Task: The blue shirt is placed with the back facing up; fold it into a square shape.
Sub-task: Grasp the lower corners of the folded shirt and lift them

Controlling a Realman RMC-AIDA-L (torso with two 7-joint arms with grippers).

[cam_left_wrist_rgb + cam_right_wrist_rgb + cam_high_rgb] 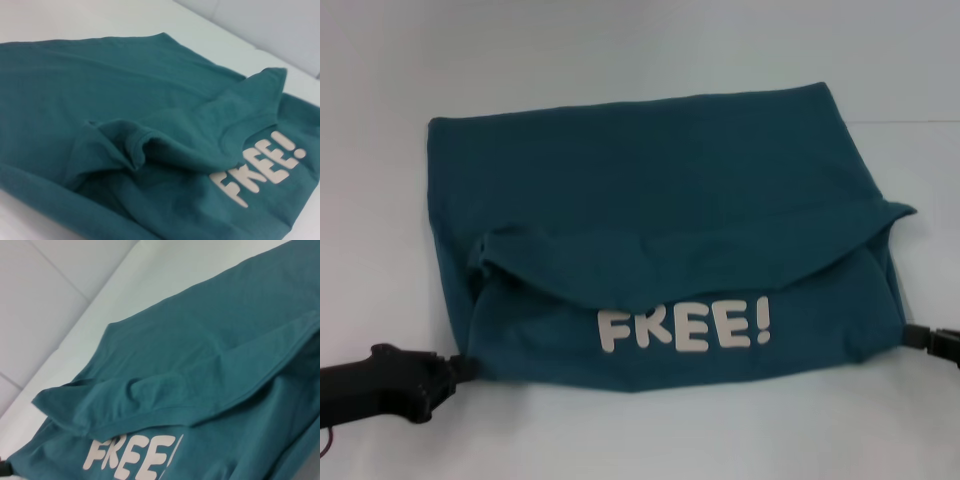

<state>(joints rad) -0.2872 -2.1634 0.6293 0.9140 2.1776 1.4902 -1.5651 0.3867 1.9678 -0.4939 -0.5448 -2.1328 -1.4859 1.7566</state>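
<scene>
Spread flat on the white table (620, 440): the blue shirt (650, 180), already doubled over so that the near layer shows the white "FREE!" lettering (685, 328) face up, with a loose flap (670, 255) of plain cloth draped across just beyond the letters. Folded, by the look of it, to bring the garment toward a square; judged roughly halfway there, since the outline is wider than deep and the flap lies rumpled, not squared. Positioned at the shirt's near-left corner: the left gripper (460, 368), tip touching or just beside the cloth edge, already shut on that corner to move the cloth. Its claw is shut, probably with a thin bit of fabric caught in it. Stationed at the shirt's right edge, level with the lettering: the right gripper (920, 338), likewise at the hem, mirrored to the left one so both sides could be lifted evenly; its claw also shut, though no held cloth clearly visible. Seen from the left wrist: a raised, rolled hem (137, 150) beside the lettering, likely to crease badly if pressed down as is. No containers anywhere near the shirt, so nothing held inside anything.
</scene>
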